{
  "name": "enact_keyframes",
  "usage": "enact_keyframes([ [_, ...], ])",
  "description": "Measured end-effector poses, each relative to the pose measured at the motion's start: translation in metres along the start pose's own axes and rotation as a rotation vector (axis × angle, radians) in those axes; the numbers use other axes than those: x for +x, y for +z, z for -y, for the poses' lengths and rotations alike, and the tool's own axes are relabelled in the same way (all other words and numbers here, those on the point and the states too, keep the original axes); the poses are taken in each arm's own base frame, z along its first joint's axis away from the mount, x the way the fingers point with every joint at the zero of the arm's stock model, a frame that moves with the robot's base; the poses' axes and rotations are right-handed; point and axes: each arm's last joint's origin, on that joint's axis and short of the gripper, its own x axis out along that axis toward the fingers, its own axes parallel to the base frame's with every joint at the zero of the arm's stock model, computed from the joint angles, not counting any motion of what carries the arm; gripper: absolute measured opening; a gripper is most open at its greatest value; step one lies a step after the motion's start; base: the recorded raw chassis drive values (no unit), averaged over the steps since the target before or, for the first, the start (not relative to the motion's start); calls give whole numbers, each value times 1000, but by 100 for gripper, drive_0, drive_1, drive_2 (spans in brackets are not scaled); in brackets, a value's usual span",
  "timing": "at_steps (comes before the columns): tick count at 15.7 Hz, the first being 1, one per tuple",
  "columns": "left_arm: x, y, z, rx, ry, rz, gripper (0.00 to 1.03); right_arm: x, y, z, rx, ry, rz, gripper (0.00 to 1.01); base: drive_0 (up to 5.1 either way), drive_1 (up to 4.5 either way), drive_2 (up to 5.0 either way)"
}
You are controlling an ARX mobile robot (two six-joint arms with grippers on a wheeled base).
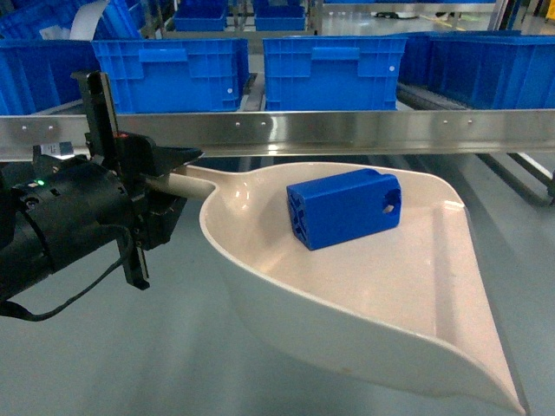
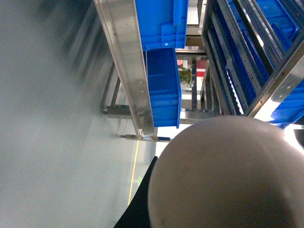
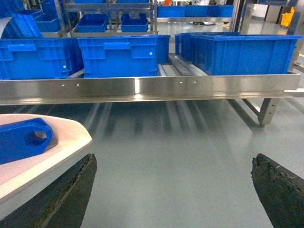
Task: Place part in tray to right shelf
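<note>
The right shelf [image 1: 347, 130] (steel front rail) carries blue crates [image 1: 334, 74] side by side.

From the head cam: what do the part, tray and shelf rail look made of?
Part: looks like moulded plastic, bright blue, semi-matte, with clean round holes and ribbed hollow end.
Tray: probably plastic, cream, smooth with a soft sheen and faint scuffs; one-piece curved rim.
Shelf rail: metal, likely stainless steel; brushed, mirror-like reflections, rivet or screw heads along it.

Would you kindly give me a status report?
Left gripper shut on tray handle. Right gripper open, empty. Part in tray. Steel rail ahead.
</note>
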Motion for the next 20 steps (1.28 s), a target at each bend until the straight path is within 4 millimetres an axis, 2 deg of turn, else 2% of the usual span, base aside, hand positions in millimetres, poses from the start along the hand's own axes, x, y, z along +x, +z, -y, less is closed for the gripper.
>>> enact_keyframes([
  [3,0,1,0,-1,1,5,14,0,0,0,0,2,-1,98,-337,481,-136],
  [20,-1,2,1,1,-6,11,14,0,0,0,0,3,1,98,-9,420,-439],
])
